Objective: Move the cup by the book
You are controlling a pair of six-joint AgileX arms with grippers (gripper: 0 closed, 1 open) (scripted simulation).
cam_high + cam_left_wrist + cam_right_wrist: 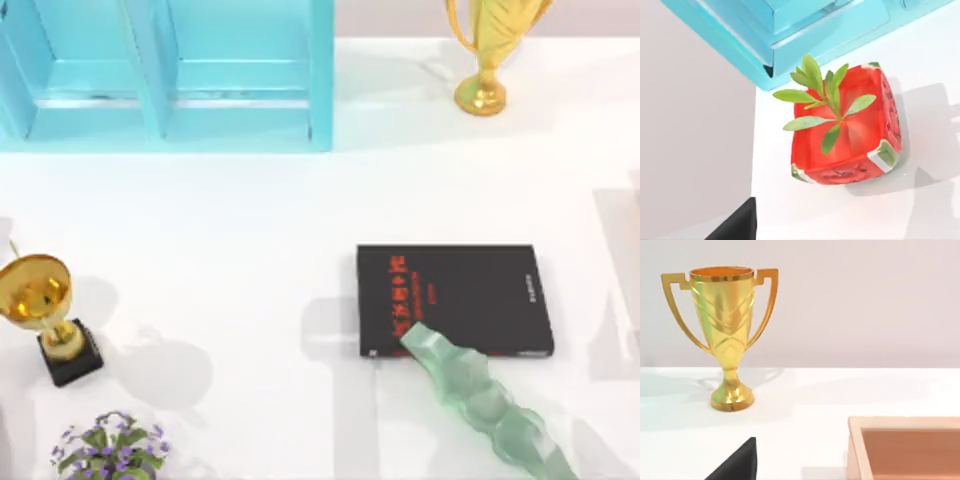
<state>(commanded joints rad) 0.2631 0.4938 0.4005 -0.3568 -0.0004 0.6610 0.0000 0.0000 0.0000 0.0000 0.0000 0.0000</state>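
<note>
On the table [250, 210], bare white surface borders the book [470, 298].

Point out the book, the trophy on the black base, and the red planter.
book [470, 290]: top view, bare black cover right of the red lettering.
trophy on the black base [35, 290]: top view, inside of its gold bowl.
red planter [840, 172]: left wrist view, its near red wall.

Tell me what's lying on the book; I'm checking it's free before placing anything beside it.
A pale green, wavy glass-like piece lies across the book's near-left corner, running off toward the table's near edge. The cover beneath it is hidden.
</note>
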